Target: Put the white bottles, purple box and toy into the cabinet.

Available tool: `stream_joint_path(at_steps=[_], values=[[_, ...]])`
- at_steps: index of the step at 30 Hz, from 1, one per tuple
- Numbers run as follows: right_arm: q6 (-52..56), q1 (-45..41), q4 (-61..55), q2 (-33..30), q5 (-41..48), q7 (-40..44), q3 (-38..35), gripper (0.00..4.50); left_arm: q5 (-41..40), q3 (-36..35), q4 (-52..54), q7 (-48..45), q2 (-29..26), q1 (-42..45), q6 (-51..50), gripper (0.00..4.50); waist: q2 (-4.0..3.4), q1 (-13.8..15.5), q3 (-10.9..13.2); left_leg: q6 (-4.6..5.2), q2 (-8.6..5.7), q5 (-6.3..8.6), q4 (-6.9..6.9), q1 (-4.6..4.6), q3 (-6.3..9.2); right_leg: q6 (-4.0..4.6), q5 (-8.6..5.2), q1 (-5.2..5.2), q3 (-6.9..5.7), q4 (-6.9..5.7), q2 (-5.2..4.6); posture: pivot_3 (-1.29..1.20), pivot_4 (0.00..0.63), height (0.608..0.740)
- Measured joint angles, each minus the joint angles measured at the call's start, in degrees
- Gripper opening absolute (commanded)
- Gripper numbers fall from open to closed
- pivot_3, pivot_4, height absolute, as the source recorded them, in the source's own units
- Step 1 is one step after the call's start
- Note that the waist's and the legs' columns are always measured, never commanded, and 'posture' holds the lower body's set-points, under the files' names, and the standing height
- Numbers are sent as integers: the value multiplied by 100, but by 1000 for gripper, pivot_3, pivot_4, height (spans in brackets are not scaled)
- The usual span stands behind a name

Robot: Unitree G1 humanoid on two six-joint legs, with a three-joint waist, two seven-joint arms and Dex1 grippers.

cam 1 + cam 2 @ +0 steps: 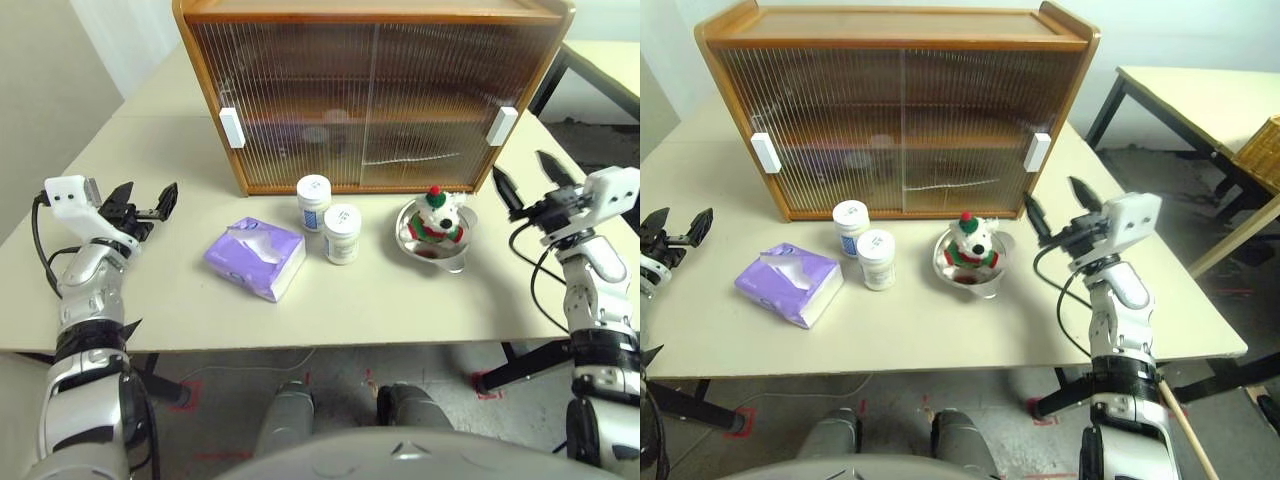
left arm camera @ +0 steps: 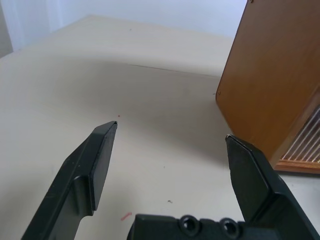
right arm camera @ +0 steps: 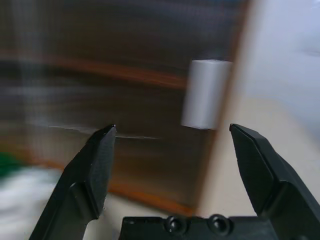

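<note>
Hovering over the far left of the table (image 1: 180, 300), the left gripper (image 1: 145, 203) has its two black fingers spread wide with nothing between them, aimed toward the cabinet's (image 1: 370, 95) left side panel. Next along lies the purple box (image 1: 256, 257), flat on the table in front of the cabinet's left door, its long axis running on a slant from the far left toward the near right, white tissue poking up at the top slit. Just right of it stand the two white bottles (image 1: 328, 217), upright, caps up, one slightly behind the other and almost touching. Right again, the toy (image 1: 438, 217) sits upright in a shiny steel bowl (image 1: 456, 255), red hat up, facing the near edge of the table. At the far right the right gripper (image 1: 530, 178) is also spread open and empty, tilted a little upward and pointing at the white handle (image 1: 502, 125) on the cabinet's right door.

Both ribbed doors look closed, and the step in hand is probably picking up the toy. To do it well, the right gripper should close in squarely on the toy and grip it between its fingers. It should come down gently so the toy isn't knocked.
</note>
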State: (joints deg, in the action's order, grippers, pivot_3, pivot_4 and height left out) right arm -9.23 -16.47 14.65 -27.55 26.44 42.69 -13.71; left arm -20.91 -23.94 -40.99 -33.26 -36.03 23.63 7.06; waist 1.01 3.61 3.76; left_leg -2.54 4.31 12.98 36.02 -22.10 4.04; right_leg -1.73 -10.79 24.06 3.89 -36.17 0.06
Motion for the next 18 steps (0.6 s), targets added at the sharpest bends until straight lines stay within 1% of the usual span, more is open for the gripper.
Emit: stream_joint_path(at_steps=[3, 9, 12, 18], values=[[863, 265, -893, -284, 278, 692, 471, 4500, -159, -21, 356, -149, -78, -121, -346, 4479, 1, 36, -1, -4, 0, 2, -1, -1, 1, 9, -8, 0, 0, -1, 15, 180, 60, 740], [1704, 755, -2149, -610, 467, 1536, 1170, 4500, -356, -68, 732, -480, -364, -164, -867, 4479, 6, 99, -4, -36, 0, 17, -2, 0, 4, 20, -14, -1, 5, -6, 25, 194, 59, 740], [1851, 907, -2377, -648, 468, 1728, 1304, 4500, -407, -74, 867, -625, -467, -158, -1057, 4479, 7, 126, -4, -54, 0, 17, -2, 0, 4, 20, -14, -5, 11, -6, 27, 198, 61, 740], [1871, 877, -2398, -618, 434, 1763, 1303, 4500, -501, -77, 997, -839, -552, -158, -1349, 4479, 8, 146, -5, -67, 0, 5, -3, 6, 17, 21, -14, -8, 19, -16, 36, 194, 60, 740]])
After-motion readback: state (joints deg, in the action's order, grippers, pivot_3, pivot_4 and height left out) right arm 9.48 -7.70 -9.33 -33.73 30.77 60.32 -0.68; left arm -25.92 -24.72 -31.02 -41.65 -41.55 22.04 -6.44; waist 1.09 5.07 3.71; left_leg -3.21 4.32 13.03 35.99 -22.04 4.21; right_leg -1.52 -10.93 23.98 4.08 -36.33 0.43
